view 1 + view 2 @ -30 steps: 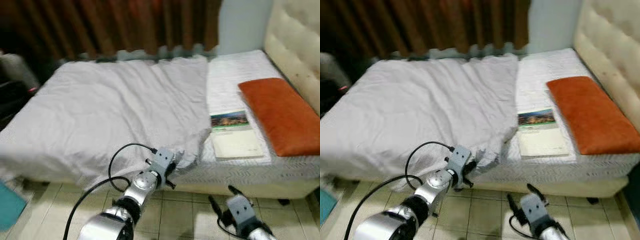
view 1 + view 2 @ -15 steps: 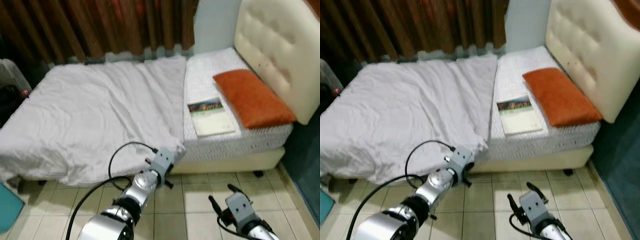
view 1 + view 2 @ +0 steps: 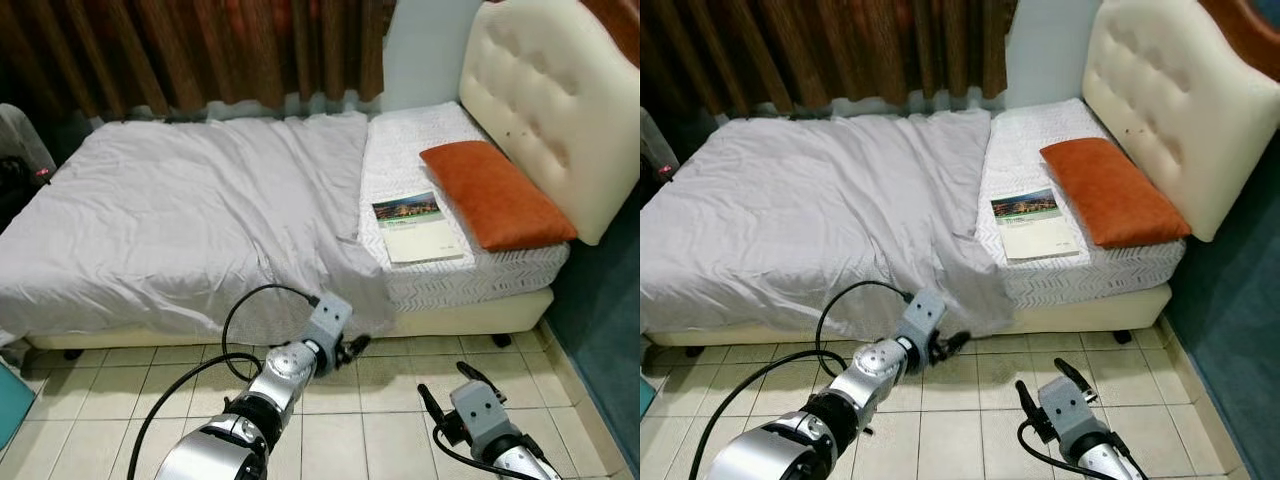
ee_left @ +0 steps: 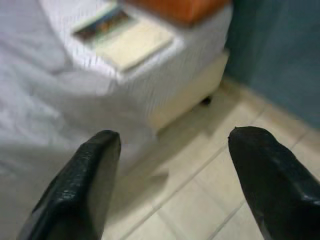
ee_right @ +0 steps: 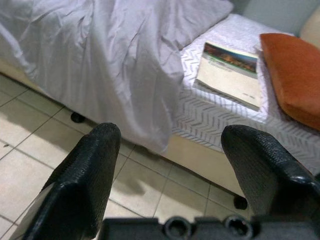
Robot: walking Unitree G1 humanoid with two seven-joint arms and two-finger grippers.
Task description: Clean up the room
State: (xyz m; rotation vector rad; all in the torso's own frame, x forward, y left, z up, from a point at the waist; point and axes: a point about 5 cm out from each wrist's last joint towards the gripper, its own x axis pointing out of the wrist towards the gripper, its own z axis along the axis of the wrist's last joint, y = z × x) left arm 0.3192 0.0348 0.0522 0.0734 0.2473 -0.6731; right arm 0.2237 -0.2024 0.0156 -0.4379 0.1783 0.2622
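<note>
Left gripper (image 4: pixel 170 165) spread wide above the tiled floor (image 4: pixel 200 200)

Between its black fingers (image 4: pixel 85 185), toward twelve o'clock, a book (image 4: pixel 122 37) lies flat on the patterned mattress (image 4: pixel 165 65); a grey sheet (image 4: pixel 40 115) hangs at nine o'clock, all somewhat blurred.

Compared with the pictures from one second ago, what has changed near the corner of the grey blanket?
The left gripper has let go of the grey blanket: it held the corner before and is now open over the floor, while the corner hangs down the bed's side. The camera has pulled back, so the whole picture shifted. The book, the orange pillow and the open right gripper stayed as they were.
</note>
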